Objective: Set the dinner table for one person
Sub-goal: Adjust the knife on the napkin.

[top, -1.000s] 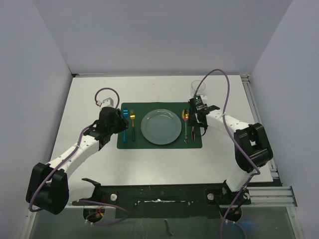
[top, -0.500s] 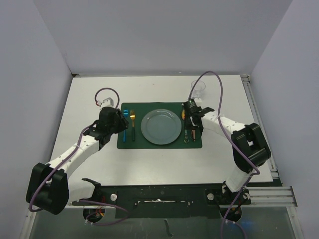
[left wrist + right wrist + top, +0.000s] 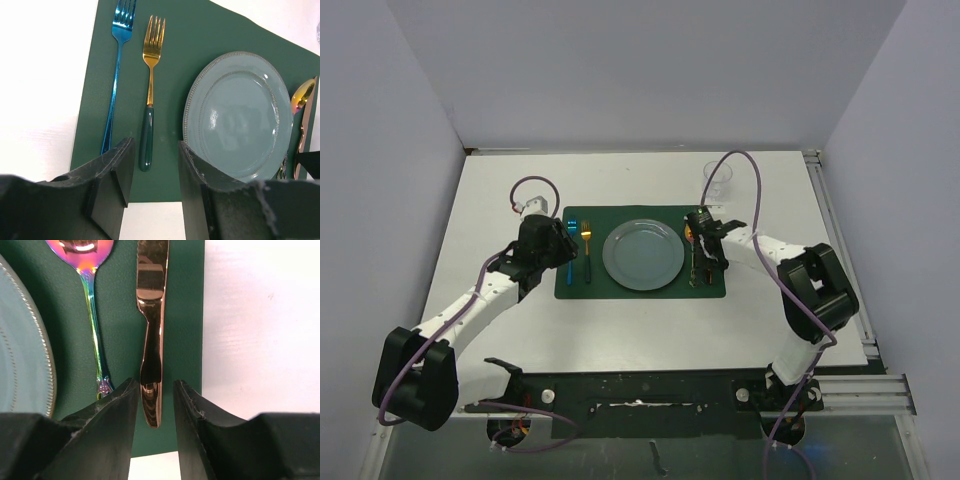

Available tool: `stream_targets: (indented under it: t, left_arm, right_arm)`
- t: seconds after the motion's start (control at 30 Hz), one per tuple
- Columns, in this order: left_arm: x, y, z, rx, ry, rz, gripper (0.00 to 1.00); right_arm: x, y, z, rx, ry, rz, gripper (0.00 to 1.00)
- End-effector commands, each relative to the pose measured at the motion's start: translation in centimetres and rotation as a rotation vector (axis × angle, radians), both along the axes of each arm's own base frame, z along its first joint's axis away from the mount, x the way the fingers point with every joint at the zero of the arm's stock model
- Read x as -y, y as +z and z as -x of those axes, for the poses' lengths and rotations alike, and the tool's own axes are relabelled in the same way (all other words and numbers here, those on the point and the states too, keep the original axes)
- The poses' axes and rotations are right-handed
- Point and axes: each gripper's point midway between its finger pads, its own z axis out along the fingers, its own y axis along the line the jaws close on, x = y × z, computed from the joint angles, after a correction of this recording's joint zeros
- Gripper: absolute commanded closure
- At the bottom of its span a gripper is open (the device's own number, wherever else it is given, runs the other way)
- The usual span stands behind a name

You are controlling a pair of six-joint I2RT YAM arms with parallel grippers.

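Handle of the knife (image 3: pixel 151 315) sits between the right fingers (image 3: pixel 115 410).
They stand parted, gripping nothing; its length runs straight away from them. The left fingers (image 3: pixel 112 175) are parted too, empty.

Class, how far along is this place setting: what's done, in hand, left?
Done: plate on the green placemat, blue fork and gold fork left of it, spoon and knife right. In hand: nothing held; the open right gripper straddles the knife's handle, the left gripper is open, empty. Left: perhaps the glass, on the dinner table off the mat.
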Motion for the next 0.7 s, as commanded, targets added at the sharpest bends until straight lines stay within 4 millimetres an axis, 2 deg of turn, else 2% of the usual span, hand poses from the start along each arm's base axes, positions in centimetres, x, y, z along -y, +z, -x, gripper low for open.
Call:
stream_targets:
  t: [0.0,0.67]
  left_arm:
    - [0.5,2.2,-1.2,0.082,-0.004,0.018,0.63]
    - [0.3,3.1,-1.2,0.1,0.006,0.016,0.63]
  right_arm:
    - [0.2,-0.2,-0.2,0.025,-0.016,0.015,0.65]
    - [0.7,-2.1,0.6,-0.016,-0.029,0.015,0.72]
